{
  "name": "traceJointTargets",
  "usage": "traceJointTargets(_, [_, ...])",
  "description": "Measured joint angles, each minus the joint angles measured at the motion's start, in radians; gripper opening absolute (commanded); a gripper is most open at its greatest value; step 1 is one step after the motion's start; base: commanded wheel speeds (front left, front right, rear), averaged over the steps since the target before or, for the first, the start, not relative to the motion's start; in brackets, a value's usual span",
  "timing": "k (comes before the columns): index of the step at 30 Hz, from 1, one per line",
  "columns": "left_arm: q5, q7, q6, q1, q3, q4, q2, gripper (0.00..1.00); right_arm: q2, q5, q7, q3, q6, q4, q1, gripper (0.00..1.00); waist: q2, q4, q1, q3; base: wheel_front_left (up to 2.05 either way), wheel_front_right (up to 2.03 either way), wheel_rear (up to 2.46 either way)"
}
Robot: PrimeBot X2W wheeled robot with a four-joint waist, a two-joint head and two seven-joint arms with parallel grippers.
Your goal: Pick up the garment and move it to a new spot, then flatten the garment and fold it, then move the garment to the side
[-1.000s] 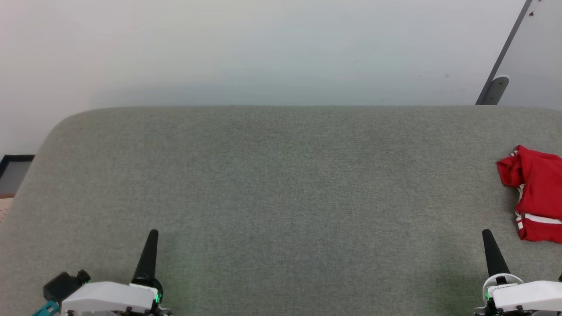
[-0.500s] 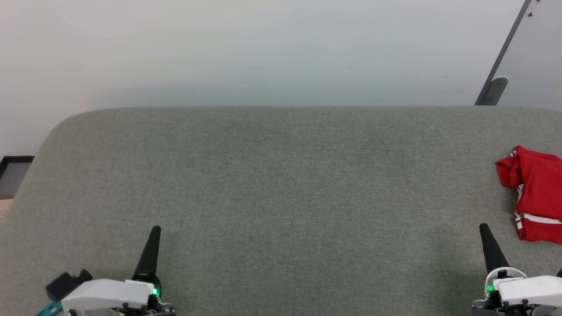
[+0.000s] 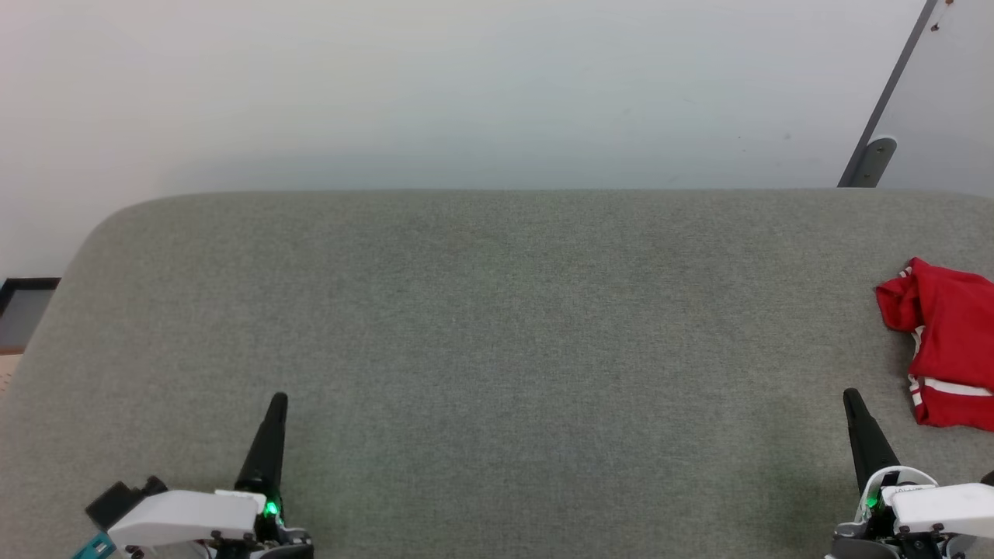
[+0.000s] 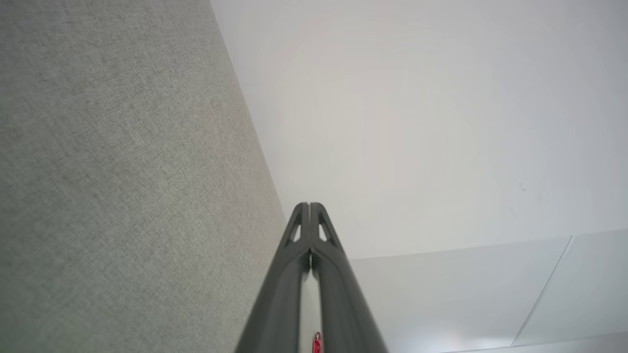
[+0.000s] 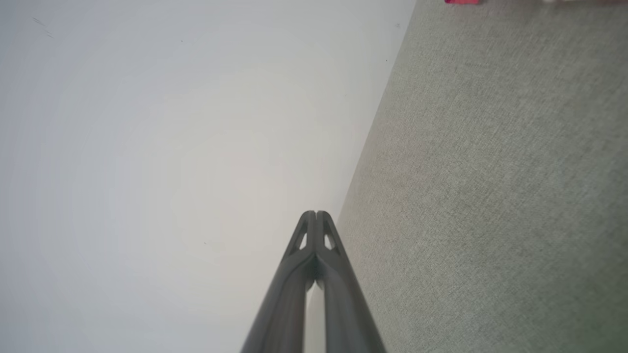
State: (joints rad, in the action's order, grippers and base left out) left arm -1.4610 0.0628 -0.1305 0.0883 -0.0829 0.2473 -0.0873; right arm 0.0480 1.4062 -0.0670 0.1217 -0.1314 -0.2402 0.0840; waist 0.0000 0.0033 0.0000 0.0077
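Observation:
The garment is a red bundle with white striped trim, lying crumpled at the far right of the grey fabric table, partly cut off by the frame edge. A sliver of its red shows at the top edge of the right wrist view. My right gripper stands at the lower right, shut and empty, its tip a short way left of the garment. At the lower left my left gripper is also shut and empty, far from the garment. In both wrist views the fingers press together.
A white wall rises behind the table's far edge. A grey slanted panel with a metal bracket stands at the back right. A dark-framed object sits beyond the table's left edge.
Both grippers have crept slightly forward over the table, still shut. The view has shifted a little. The garment lies as before.

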Motion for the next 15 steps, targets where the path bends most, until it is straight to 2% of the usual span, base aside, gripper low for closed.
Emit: traceJointTargets(15, [-0.09, 0.031, 0.0, 0.009, -0.018, -0.001, 0.021, 0.0, 0.0, 0.117, -0.028, -0.003, 0.0, -0.003, 0.01, 0.0, 0.0, -0.002, 0.0001, -0.003, 0.0, 0.0, 0.0])
